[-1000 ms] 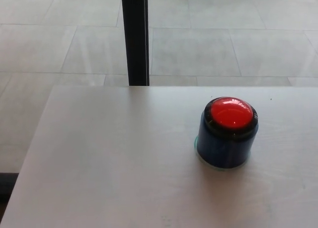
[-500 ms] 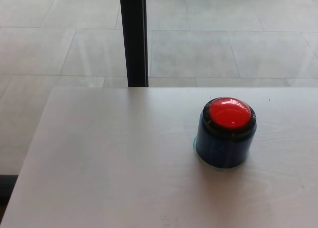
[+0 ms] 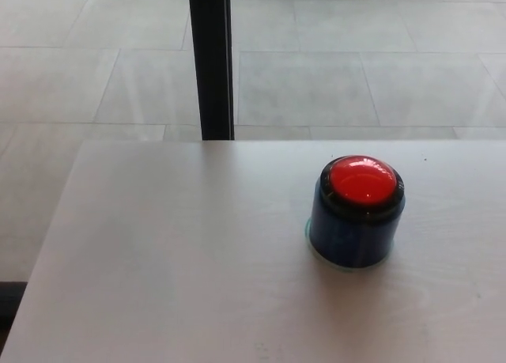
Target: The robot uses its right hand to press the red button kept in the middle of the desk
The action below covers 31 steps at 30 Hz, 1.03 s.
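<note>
A round red button [image 3: 361, 180] caps a dark blue cylindrical housing [image 3: 353, 233] that stands upright on the pale wooden desk [image 3: 174, 260], right of the picture's centre. Nothing touches the button. No part of the robot shows: neither hand nor forearm appears in the head view.
A black vertical post [image 3: 211, 61] rises just behind the desk's far edge. Grey tiled floor [image 3: 356, 70] lies beyond the desk and to its left. The desk's left edge runs diagonally at the picture's left.
The whole picture has shifted slightly left and down, so the camera moved. The button stays put on the desk.
</note>
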Motion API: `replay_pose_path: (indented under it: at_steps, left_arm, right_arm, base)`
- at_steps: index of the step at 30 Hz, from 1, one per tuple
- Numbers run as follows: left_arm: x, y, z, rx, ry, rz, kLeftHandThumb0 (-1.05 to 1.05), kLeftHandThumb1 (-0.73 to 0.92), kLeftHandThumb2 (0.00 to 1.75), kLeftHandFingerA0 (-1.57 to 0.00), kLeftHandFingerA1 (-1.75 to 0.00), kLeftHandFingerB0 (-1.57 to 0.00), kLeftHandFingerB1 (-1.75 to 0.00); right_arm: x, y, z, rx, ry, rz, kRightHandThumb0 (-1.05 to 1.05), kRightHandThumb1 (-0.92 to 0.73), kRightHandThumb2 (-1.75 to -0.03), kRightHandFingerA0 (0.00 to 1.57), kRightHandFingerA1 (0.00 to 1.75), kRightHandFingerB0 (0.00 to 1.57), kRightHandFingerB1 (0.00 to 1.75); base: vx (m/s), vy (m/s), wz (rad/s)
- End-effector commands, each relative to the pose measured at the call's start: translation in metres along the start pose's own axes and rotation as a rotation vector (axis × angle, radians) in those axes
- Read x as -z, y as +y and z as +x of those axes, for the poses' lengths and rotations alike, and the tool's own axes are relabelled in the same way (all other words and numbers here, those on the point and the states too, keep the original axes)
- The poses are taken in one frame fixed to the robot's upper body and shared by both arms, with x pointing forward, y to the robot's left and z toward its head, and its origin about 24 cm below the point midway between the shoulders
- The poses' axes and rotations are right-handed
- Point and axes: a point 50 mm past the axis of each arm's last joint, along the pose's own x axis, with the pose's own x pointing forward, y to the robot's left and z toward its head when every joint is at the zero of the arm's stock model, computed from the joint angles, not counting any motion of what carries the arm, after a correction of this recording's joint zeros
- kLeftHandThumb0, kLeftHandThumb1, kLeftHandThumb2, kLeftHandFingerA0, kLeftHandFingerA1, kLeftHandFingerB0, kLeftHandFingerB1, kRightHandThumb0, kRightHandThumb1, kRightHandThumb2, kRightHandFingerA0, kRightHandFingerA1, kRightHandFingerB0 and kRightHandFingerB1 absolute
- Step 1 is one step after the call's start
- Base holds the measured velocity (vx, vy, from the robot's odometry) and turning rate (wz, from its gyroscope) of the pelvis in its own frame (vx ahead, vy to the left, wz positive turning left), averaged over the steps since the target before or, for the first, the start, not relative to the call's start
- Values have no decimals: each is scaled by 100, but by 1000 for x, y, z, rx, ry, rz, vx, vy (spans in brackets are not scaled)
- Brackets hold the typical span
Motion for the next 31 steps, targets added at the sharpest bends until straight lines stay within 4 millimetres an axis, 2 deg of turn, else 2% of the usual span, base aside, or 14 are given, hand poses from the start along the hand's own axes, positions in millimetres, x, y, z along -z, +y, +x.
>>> replay_pose_path:
  at_steps: [1,2,3,7,12,13,16,18,22,23,27,28,30,31]
  left_arm:
    - [0,4,0,2,-12,-12,-40,90,143,-23,-77,0,-63]
    - [0,4,0,-7,-10,-6,-61,92,107,-27,-128,0,-72]
    - [0,4,0,-14,-4,-4,-62,92,104,-44,-112,0,-65]
    - [-1,4,0,-2,-19,7,-61,92,108,-23,-123,-1,-85]
    - [2,5,0,0,2,-25,-62,92,109,-37,-103,0,-61]
    - [2,5,0,-3,-1,-10,-60,92,106,-27,-129,0,-68]
    - [1,5,0,-8,-2,24,-62,92,110,-26,-90,-1,-59]
    - [0,3,0,-1,1,-38,-59,92,104,-15,-100,0,-72]
    - [-1,3,0,-11,0,9,-58,91,108,-34,-95,0,-50]
    - [-1,2,0,-18,2,-39,-51,79,105,-27,-108,0,-51]
    - [-5,1,0,-74,-21,-6,-49,65,122,-46,-87,-1,-59]
    - [-5,1,0,-83,-27,17,-43,71,111,-48,-131,0,-32]
    - [-7,0,0,-78,-25,12,-45,82,112,-56,-123,0,-9]
    - [-7,0,0,-79,-28,29,-45,81,111,-51,-121,0,-47]
  right_arm:
    - [3,-19,0,175,15,155,-43,-69,-91,80,168,38,102]
    - [4,-21,0,190,17,153,-48,-72,-86,76,162,34,100]
    - [6,-23,0,185,23,115,-47,-74,-85,77,158,30,90]
    - [16,-25,-3,131,60,63,-57,-75,-75,86,138,49,98]
    - [26,-24,-6,10,90,-110,-62,-67,-75,73,114,34,71]
    - [28,-24,-7,-16,101,-95,-60,-66,-72,60,100,30,66]
    - [27,-20,-10,-28,113,-78,-56,-65,-69,44,86,28,59]
    - [26,-17,-11,-27,125,-71,-55,-65,-70,47,85,41,69]
    - [29,-21,-10,-39,112,-121,-49,-53,-70,62,86,35,57]
    - [30,-21,-10,-20,110,-124,-45,-49,-67,125,167,48,56]
    - [32,-20,-10,12,101,-150,-46,-47,-66,123,171,56,58]
    - [31,-20,-11,19,102,-165,-48,-45,-68,120,174,60,61]
    - [31,-20,-13,17,85,-192,-45,-44,-69,112,164,64,64]
    - [31,-20,-13,13,88,-187,-46,-45,-66,103,158,64,64]
  base:
    - [0,0,0]
    - [0,0,0]
    - [0,0,0]
    - [0,0,0]
    - [0,0,0]
    - [0,0,0]
    - [0,0,0]
    - [0,0,0]
    - [0,0,0]
    - [0,0,0]
    - [0,0,0]
    - [0,0,0]
    - [0,0,0]
    - [0,0,0]
